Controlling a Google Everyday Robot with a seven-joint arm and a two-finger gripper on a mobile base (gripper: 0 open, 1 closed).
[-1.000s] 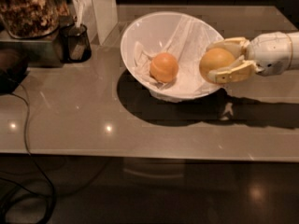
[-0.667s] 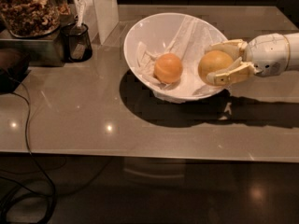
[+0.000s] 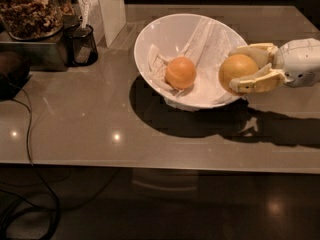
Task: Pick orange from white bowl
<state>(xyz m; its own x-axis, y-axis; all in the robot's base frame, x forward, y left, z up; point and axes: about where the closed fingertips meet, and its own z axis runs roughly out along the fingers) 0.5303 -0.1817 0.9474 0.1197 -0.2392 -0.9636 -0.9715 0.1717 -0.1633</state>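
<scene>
At the right of the view, the robot's gripper has two thick, curved jaws in pale cream-yellow plastic, with flat, blocky segments along their length. Behind them sits a smooth, rounded housing in glossy white-grey, bulbous like a knuckle, with a small dark mark on its side.

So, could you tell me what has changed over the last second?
The gripper, shut on the orange, drew it a little rightward, out over the right rim of the white bowl. The bowl and the reddish fruit in it shifted slightly right as well. The black cup and table stayed put.
</scene>
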